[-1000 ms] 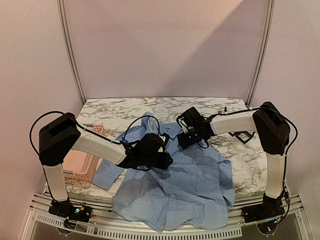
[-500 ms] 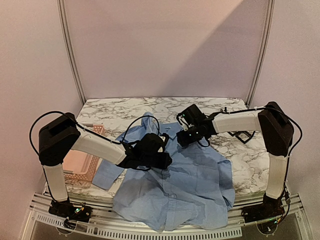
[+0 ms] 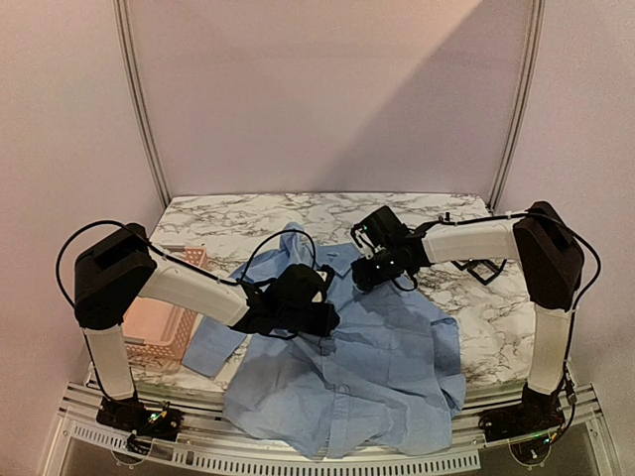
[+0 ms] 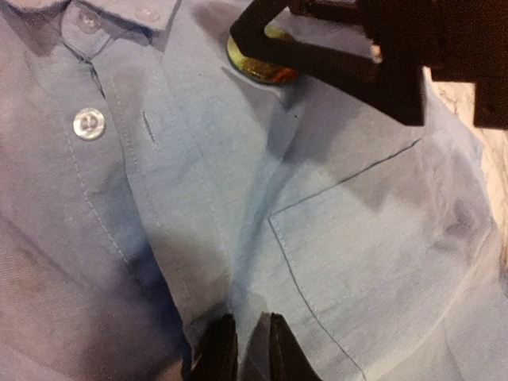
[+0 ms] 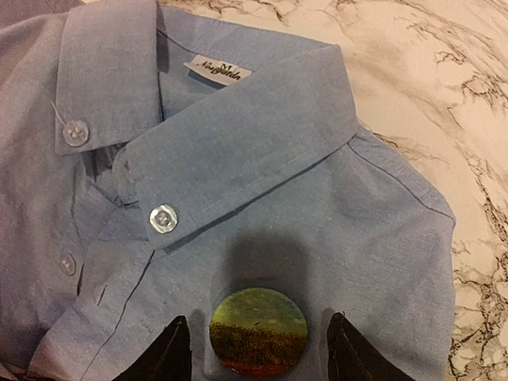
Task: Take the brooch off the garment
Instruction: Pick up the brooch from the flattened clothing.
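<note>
Right gripper (image 5: 259,317) straddling the brooch (image 5: 258,332).
Spread wide, it has risen slightly from its earlier position; left gripper (image 4: 250,319) is clamping the garment (image 4: 357,238).

**Brooch flanked, collar close behind**

The right gripper (image 3: 365,278) stands with its fingers spread to either side of the round brooch (image 5: 258,332), leaving a slim strip of shirt (image 5: 381,238) free on each side. The buttoned collar (image 5: 238,151) lies just beyond. The left gripper (image 4: 248,357) pinches fabric near the chest pocket (image 4: 373,262), apart from the brooch. Bare marble table (image 5: 444,71) lies open past the shoulder. The pink basket (image 3: 159,322) sits well apart.
</note>
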Controlling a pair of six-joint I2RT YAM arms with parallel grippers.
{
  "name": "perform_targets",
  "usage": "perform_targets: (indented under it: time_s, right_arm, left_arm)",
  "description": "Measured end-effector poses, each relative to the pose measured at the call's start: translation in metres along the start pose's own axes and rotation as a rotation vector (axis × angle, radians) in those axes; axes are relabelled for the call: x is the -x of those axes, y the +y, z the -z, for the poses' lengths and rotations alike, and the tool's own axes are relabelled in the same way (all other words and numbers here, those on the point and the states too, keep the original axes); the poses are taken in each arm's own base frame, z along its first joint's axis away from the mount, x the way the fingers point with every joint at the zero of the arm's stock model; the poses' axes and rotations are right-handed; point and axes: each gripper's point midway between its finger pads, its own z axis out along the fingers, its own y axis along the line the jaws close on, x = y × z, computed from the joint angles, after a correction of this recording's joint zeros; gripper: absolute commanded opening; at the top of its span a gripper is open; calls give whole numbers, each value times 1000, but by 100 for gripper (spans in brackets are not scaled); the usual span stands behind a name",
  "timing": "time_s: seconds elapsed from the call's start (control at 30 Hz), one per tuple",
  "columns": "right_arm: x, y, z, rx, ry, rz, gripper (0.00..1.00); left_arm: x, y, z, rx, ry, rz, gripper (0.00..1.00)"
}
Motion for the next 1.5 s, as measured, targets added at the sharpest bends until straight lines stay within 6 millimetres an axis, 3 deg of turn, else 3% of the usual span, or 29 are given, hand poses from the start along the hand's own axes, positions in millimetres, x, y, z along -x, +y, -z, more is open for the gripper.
perform_targets:
  time_s: [0.93, 1.2, 1.37, 1.5]
  right_arm:
    - [-18, 4, -14, 22, 60, 3, 52]
    - [-19, 3, -15, 20, 59, -14, 40]
    - [-18, 3, -16, 17, 44, -36, 37]
    - [-17, 4, -16, 34, 22, -59, 36]
  left_arm:
    - [0, 0, 0, 1, 1, 0, 16]
    - [-1, 0, 1, 4, 6, -1, 17]
    - [1, 2, 4, 12, 1, -7, 24]
    - [9, 3, 18, 36, -22, -29, 40]
